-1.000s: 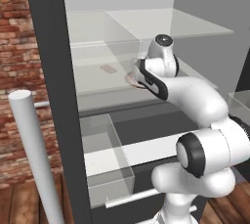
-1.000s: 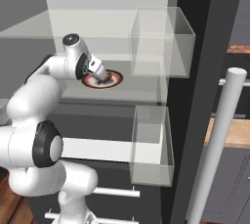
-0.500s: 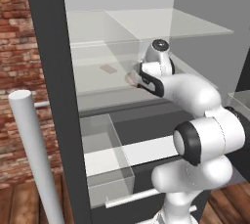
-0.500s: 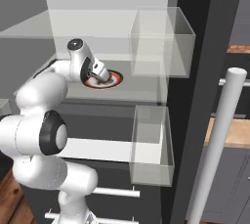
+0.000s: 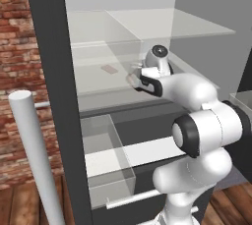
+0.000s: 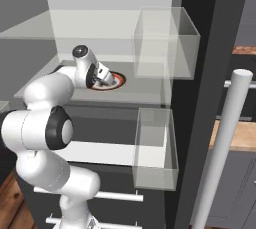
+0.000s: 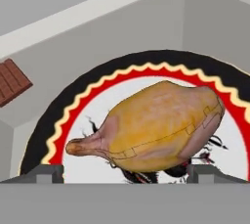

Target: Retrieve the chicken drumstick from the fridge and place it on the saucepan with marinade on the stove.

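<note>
The chicken drumstick (image 7: 161,125), golden-brown and lumpy, lies on a white plate (image 7: 73,105) with a black, red and yellow rim. The plate (image 6: 118,79) rests on a middle shelf of the open fridge (image 5: 54,96). My gripper (image 7: 128,175) hovers right over the drumstick, open, with both fingertips still short of the meat and nothing held. From the base views, my gripper (image 5: 134,79) (image 6: 106,75) reaches deep into the shelf above the plate. The saucepan with marinade and the stove are out of view.
A flat red-brown rectangular piece (image 7: 12,82) (image 5: 109,69) lies on the same shelf beyond the plate. Clear door bins (image 6: 165,43) (image 6: 155,148) hang on the right. A glass shelf (image 5: 162,25) spans above. A clear drawer (image 5: 106,160) sits below, and pale bar handles (image 5: 34,160) (image 6: 220,153) stand close by.
The arm has stretched further into the fridge, and the hand has moved in over the plate. The jaws have stayed open.
</note>
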